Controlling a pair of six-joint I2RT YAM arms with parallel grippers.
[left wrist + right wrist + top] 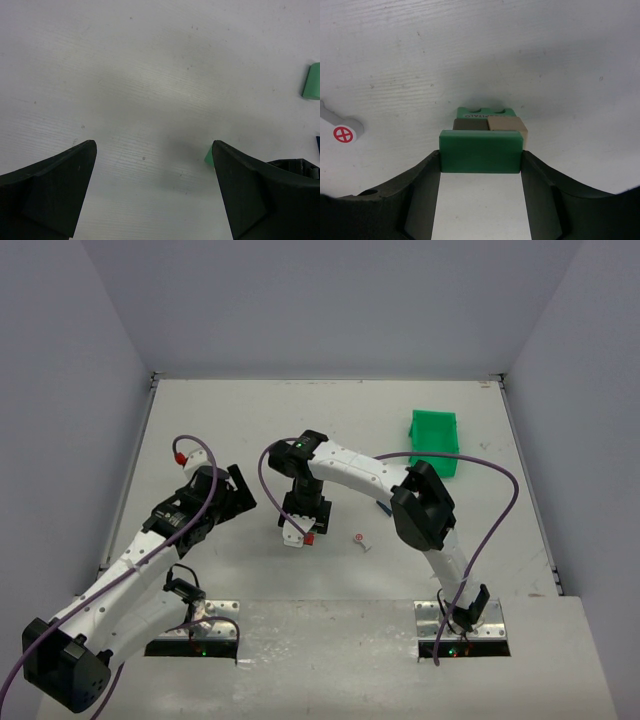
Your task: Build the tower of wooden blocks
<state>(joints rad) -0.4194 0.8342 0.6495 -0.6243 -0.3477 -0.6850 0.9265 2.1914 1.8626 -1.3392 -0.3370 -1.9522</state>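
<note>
Now the right gripper [480,161] is clamping a flat green block [481,150] by its two short ends, with both jaws pressing flush against the wood. It is hanging right over the little stack near the middle of the table [545,50], where a tan block [506,125] and a dark brown block [470,124] are sitting side by side on a green base piece [485,112]. Whether the held block is touching them yet, I cannot tell. Over on the left, the left gripper [153,147] is idling wide apart above bare tabletop, grasping nothing, with a loose light green piece [312,80] lying off to one side of it. These blocks are looking light, rigid and smooth-painted, so I am judging a gentle pinch on flat opposite faces to be plenty. The worry is the stack beneath, which is looking ready to slide at any sideways nudge, so the release is calling for a square, straight lift-off. A white tag [360,540] is lying just right of the tower.
</note>
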